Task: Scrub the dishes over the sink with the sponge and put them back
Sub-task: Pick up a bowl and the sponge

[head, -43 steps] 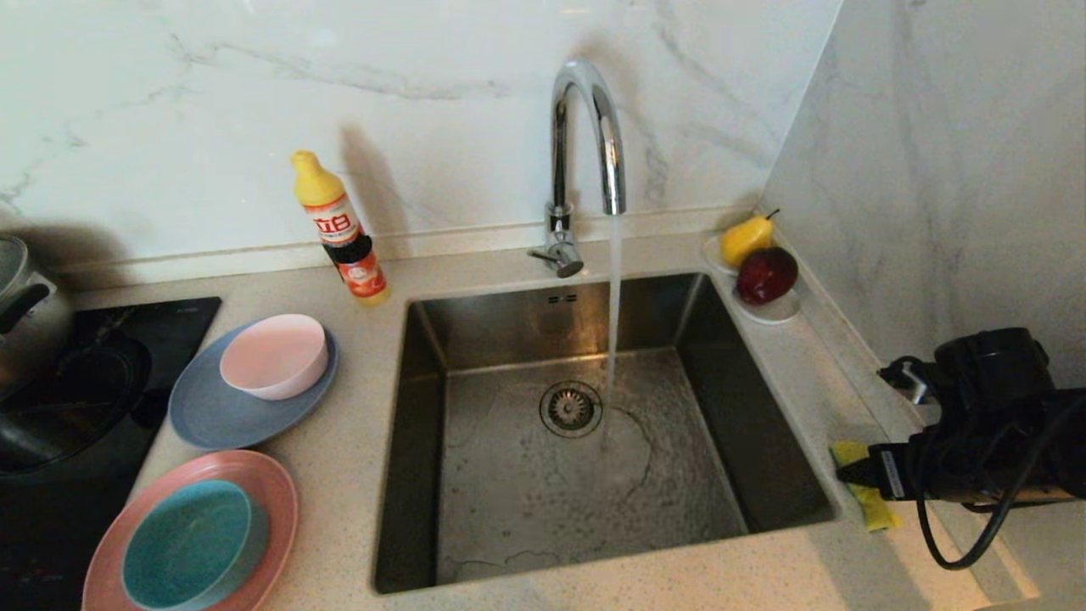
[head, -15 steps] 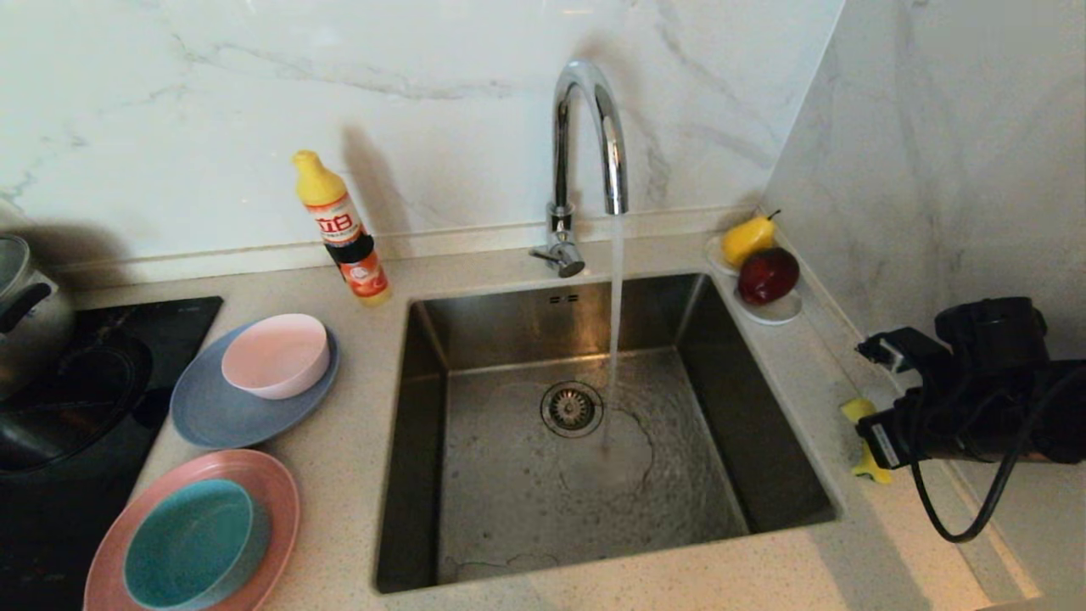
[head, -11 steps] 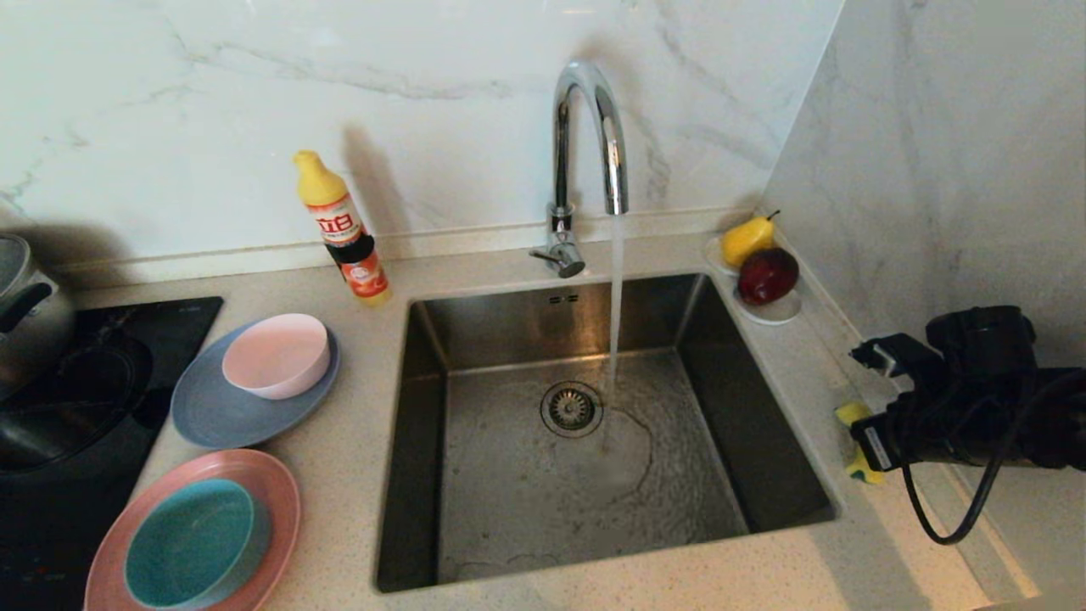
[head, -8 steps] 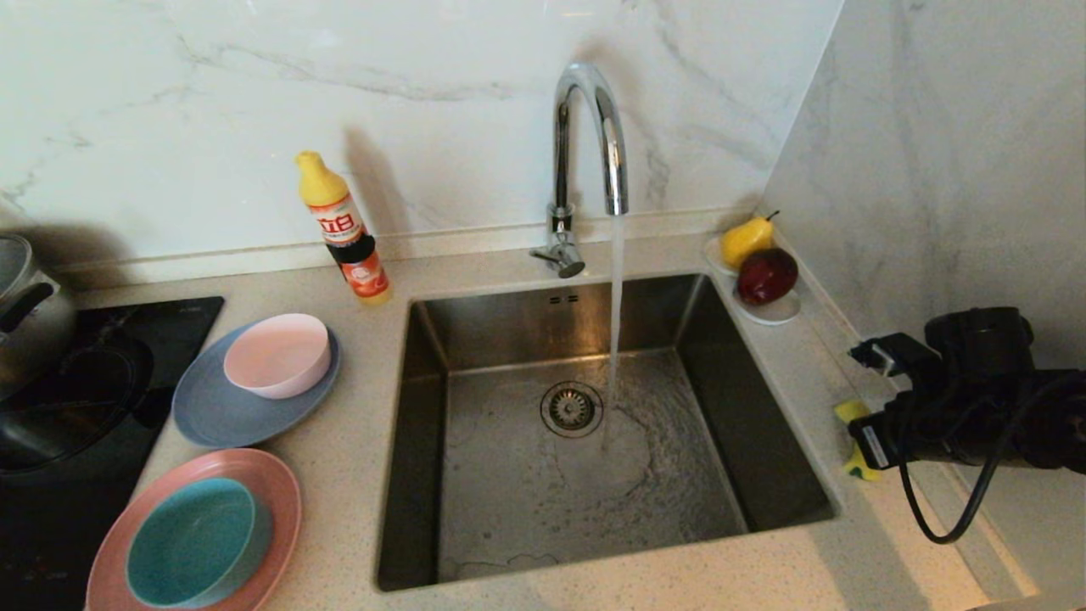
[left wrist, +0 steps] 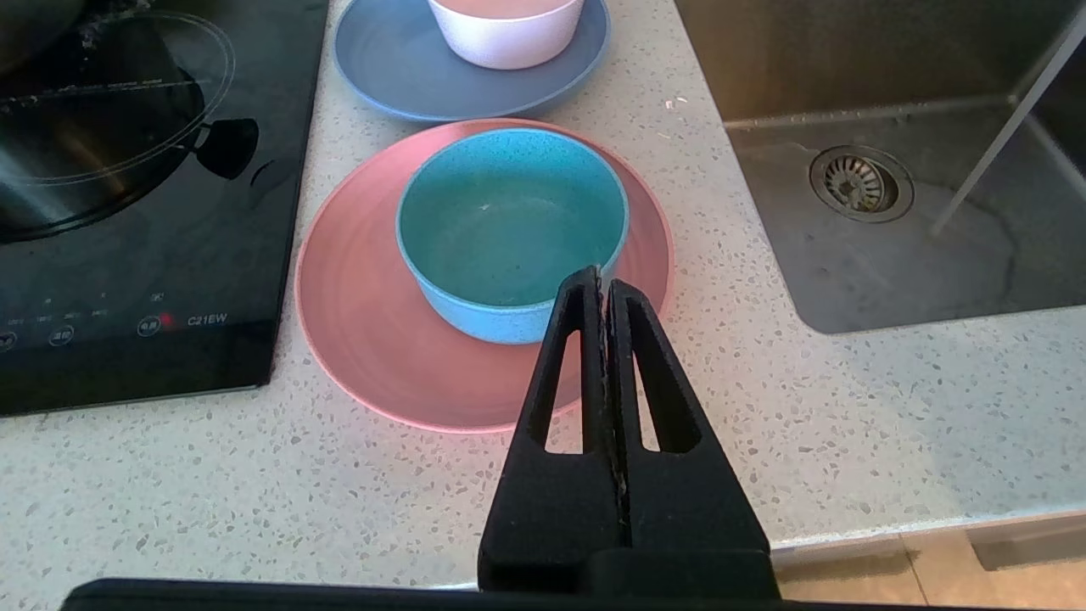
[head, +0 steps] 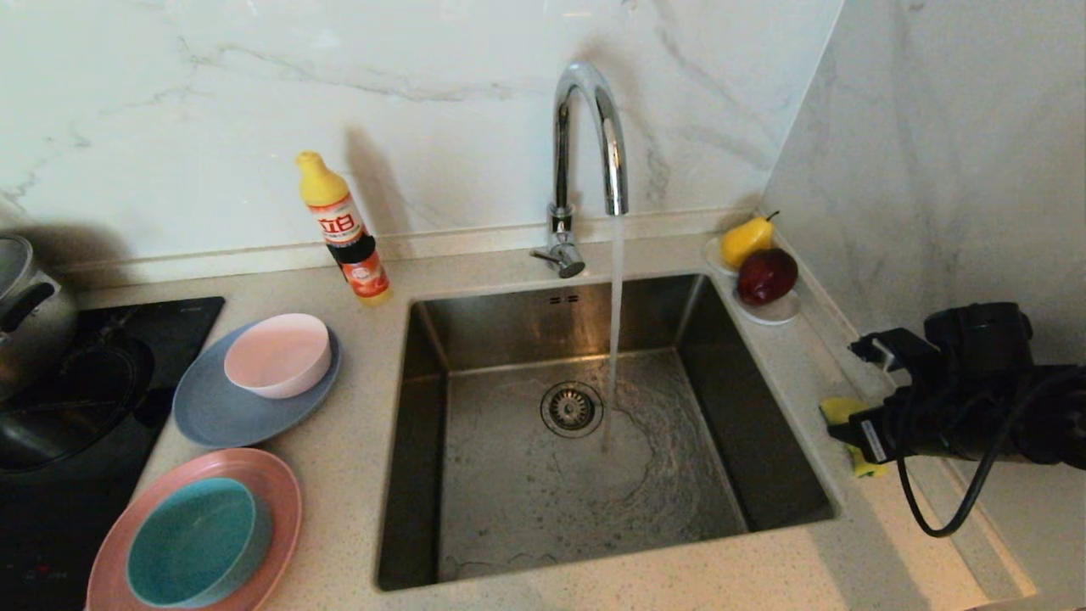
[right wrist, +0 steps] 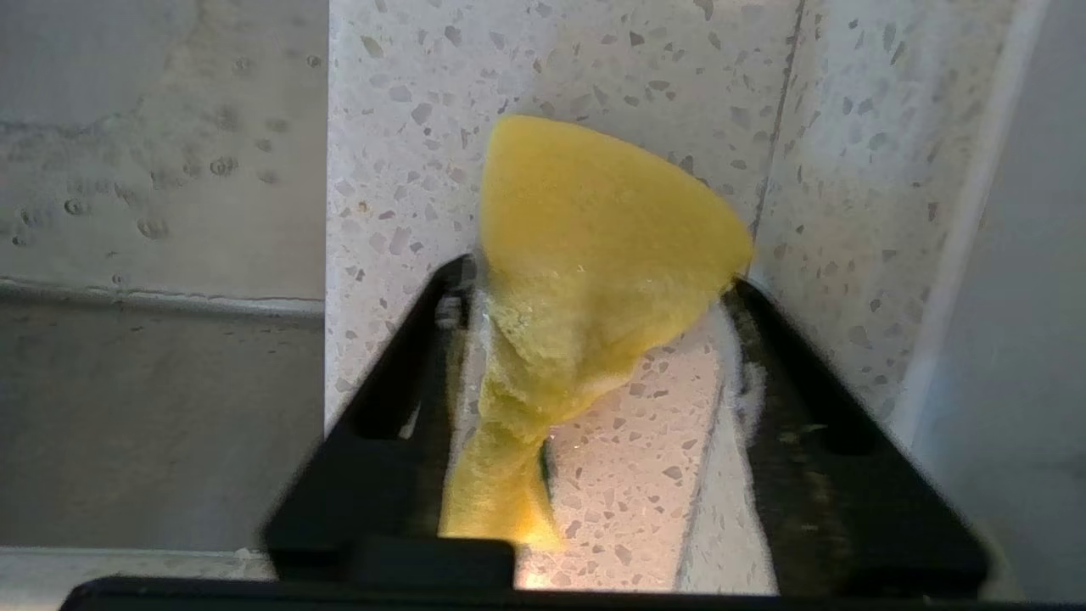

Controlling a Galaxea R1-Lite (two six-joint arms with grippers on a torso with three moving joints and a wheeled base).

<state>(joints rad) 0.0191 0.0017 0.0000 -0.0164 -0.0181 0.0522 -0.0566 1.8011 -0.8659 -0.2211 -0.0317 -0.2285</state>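
While the sponge (right wrist: 585, 280) stands crumpled between your right gripper (right wrist: 594, 297) fingers, they're spread wide, gripping nothing; its long axis runs out along them, away from the wrist. It sits on the speckled surface (head: 797, 373) right of the sink (head: 585, 441), wall close beside. Your left gripper (left wrist: 603, 293), fingers pressed shut, is just short of the teal bowl (left wrist: 509, 229), at the counter's front edge.
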